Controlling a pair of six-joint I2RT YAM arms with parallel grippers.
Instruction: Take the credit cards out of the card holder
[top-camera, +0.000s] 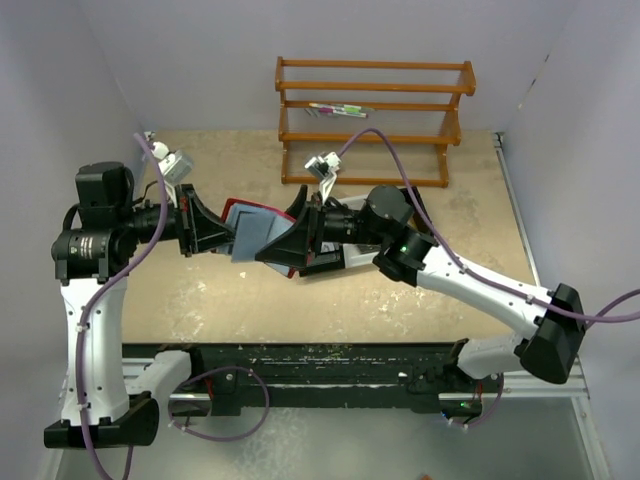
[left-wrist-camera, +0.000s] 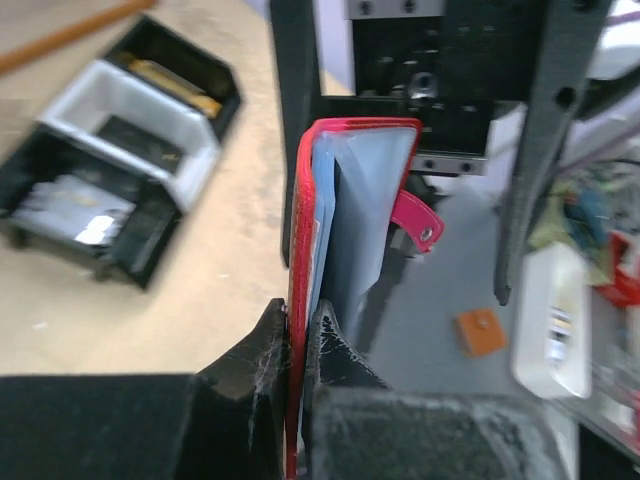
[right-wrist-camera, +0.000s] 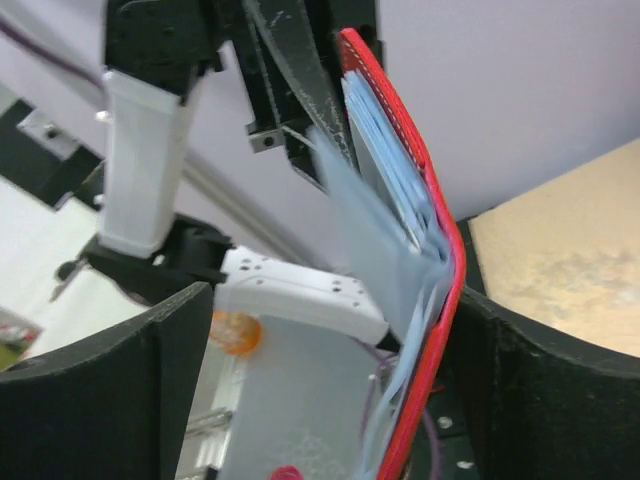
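Left gripper (left-wrist-camera: 297, 320) is clamped on the red wallet (left-wrist-camera: 355, 210), holding it off the table (top-camera: 250, 310) over its middle. The right gripper (right-wrist-camera: 335, 300) gapes wide around the fanned sleeves (right-wrist-camera: 385, 250). Looks like the pulling step, so the right one probably needs to pinch the cards' edge, not a floppy sleeve.

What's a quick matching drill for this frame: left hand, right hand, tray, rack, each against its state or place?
Column 1
1. left hand
2. right hand
3. tray
4. rack

Column 2
A. at the far edge of the table
B. open, one finger on each side of the wallet
C. on the table, three compartments
D. shut on the wallet's edge

Pairs: 1-D, 2-B, 3-C, 4-A
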